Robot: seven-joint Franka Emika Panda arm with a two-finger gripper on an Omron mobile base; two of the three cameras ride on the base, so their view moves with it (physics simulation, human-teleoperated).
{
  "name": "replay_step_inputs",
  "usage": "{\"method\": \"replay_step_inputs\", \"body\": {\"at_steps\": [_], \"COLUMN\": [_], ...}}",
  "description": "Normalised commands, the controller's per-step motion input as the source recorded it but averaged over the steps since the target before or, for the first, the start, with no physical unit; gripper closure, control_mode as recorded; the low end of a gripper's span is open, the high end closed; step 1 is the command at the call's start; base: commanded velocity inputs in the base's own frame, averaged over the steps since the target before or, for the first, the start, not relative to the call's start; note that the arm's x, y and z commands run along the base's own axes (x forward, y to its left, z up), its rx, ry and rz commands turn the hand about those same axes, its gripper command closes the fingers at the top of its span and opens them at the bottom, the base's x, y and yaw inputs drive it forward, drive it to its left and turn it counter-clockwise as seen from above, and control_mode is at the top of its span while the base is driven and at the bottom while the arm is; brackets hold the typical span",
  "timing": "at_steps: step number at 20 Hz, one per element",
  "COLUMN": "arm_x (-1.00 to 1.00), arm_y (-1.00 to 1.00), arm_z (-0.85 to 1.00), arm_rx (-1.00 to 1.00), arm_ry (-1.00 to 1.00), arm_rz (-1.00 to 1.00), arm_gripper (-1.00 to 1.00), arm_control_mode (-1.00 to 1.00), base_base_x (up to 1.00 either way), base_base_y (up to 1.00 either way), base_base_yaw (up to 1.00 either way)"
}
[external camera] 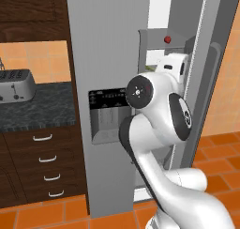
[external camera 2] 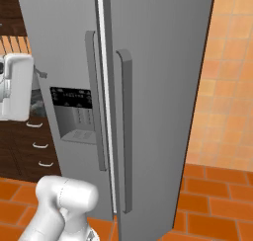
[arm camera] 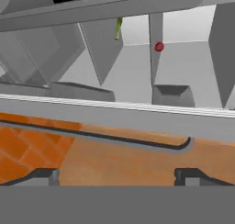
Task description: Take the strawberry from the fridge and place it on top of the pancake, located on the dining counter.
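The strawberry (external camera: 167, 39) is a tiny red berry on an upper shelf inside the fridge (external camera: 108, 45), whose right door stands open. In the hand view the strawberry (arm camera: 159, 47) lies far ahead, above and right of centre, with a small yellow-green item (arm camera: 118, 28) to its left among the grey shelves. My gripper (arm camera: 119, 177) is open and holds nothing, its two dark fingertips (arm camera: 46, 176) spread wide, well short of the berry. My white arm (external camera: 154, 110) rises in front of the fridge opening. The pancake and the dining counter are out of view.
The open right door (external camera: 211, 82) stands on the arm's right and fills the middle of the right base view (external camera 2: 158, 87). A toaster (external camera: 16, 85) sits on the black-topped counter (external camera: 42, 110) left of the fridge, above dark drawers (external camera: 47, 162). Orange tiles cover the floor (external camera: 220, 148).
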Motion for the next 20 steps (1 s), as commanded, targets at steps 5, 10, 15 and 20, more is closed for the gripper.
{"method": "replay_step_inputs", "body": {"at_steps": [5, 10, 15, 20], "arm_x": [0.43, 0.45, 0.35, 0.32], "arm_y": [-0.02, -0.09, -0.17, -0.34], "arm_z": [-0.35, -0.22, -0.12, -0.07], "arm_rx": [0.0, 0.0, 0.0, 0.0], "arm_ry": [0.06, 0.03, 0.0, 0.0], "arm_rz": [-0.03, -0.06, -0.05, -0.04], "arm_gripper": [-1.0, -1.0, -1.0, -1.0], "arm_control_mode": [-1.0, -1.0, -1.0, -1.0], "base_base_x": [0.0, 0.0, 0.0, 0.0], "base_base_y": [0.0, 0.0, 0.0, 0.0], "base_base_yaw": [0.0, 0.0, 0.0, 0.0]}}
